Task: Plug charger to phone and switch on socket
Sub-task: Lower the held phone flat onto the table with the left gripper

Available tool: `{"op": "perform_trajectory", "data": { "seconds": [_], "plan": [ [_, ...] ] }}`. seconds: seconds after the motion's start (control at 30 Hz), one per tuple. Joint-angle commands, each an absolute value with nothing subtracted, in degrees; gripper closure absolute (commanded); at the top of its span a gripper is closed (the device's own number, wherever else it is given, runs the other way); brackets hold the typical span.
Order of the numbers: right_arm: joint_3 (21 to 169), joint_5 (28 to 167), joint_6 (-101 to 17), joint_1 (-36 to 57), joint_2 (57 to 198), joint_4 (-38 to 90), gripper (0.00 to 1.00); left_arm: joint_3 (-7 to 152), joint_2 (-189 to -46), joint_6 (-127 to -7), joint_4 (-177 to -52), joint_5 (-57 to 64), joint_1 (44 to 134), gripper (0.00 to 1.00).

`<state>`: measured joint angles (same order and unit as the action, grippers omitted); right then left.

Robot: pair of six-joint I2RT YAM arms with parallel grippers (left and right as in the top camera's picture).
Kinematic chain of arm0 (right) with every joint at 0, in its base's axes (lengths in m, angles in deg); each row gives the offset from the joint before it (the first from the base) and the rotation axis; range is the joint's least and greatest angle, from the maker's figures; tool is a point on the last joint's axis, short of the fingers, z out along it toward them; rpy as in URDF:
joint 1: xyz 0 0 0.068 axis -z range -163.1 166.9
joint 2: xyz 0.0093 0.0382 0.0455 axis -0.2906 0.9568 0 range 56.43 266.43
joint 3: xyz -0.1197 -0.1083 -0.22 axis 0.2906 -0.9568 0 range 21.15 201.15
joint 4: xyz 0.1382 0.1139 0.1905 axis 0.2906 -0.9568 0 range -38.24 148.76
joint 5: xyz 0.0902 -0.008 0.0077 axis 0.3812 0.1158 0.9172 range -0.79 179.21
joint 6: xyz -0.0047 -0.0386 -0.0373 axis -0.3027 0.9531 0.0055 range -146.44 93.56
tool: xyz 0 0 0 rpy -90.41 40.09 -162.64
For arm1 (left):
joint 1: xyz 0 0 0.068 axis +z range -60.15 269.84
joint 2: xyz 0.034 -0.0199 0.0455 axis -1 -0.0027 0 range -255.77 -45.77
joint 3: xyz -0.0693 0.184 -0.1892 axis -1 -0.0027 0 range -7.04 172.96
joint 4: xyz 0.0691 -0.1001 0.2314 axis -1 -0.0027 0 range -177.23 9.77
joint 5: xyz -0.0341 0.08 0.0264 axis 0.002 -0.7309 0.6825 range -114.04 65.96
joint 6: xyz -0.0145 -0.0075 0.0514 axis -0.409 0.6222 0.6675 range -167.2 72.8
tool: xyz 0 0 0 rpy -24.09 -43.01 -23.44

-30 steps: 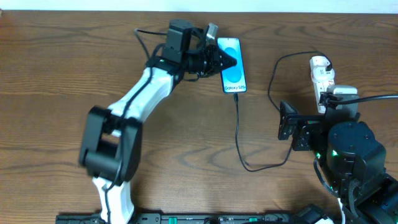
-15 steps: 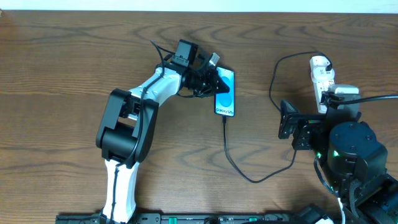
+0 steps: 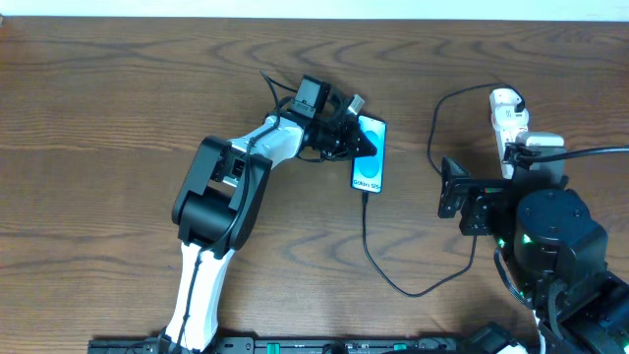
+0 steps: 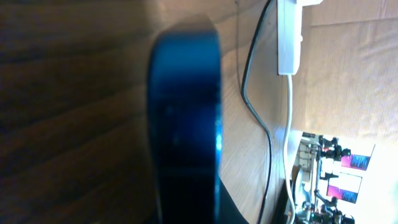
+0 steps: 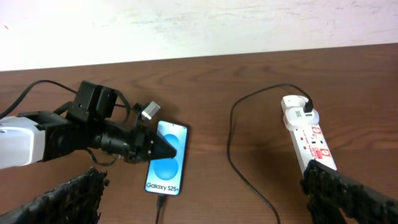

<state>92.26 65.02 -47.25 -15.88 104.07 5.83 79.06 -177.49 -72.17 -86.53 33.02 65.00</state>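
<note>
The phone (image 3: 371, 159), blue screen up, is held at its left edge by my left gripper (image 3: 356, 144), which is shut on it; it also shows in the right wrist view (image 5: 166, 163). In the left wrist view the phone (image 4: 183, 118) is seen edge-on, very close. The charger's black cable (image 3: 413, 292) runs from the phone's near end, where its connector (image 5: 160, 202) sits, in a loop to the white socket strip (image 3: 508, 123). Its black plug (image 5: 306, 112) is in the strip (image 5: 309, 138). My right gripper (image 5: 205, 202) is open and empty, near the strip's front end.
The right arm's base (image 3: 550, 246) stands at the front right. The strip's thick white cord (image 4: 289, 124) runs beside the black cable (image 4: 255, 106). The table's back edge (image 3: 314, 20) meets a white wall.
My left gripper has carried the phone toward the front of the table, then slightly right. The cable's loop has shifted with it. The right arm has not moved.
</note>
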Motion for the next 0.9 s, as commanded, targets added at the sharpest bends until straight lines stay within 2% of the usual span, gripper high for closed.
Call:
{"op": "perform_trajectory", "data": {
  "seconds": [0.0, 0.17, 0.53, 0.63, 0.83, 0.87],
  "plan": [
    [92.70, 64.08, -47.67, -15.55, 104.68, 5.81, 0.01, 80.85, -176.64, -74.14, -86.29, 32.39, 65.07, 0.93],
    [92.70, 64.10, -47.65, -15.55, 105.82, 5.81, 0.01, 80.83, -176.66, -77.75, -86.23, 28.56, 63.47, 0.93],
    [92.70, 64.10, -47.65, -15.55, 107.06, 5.53, 0.01, 80.83, -176.83, -77.72, -86.14, 27.71, 62.01, 0.91],
    [92.70, 64.10, -47.65, -15.55, 107.06, 5.33, 0.01, 80.83, -176.83, -77.72, -86.14, 27.73, 62.01, 0.83],
    [92.70, 64.10, -47.65, -15.55, 107.08, 5.31, 0.01, 80.83, -176.83, -77.75, -86.71, 27.73, 62.01, 0.83],
    [92.70, 64.10, -47.65, -15.55, 107.08, 5.29, 0.01, 80.83, -176.83, -77.75, -86.84, 27.73, 62.01, 0.79]
  ]
}}
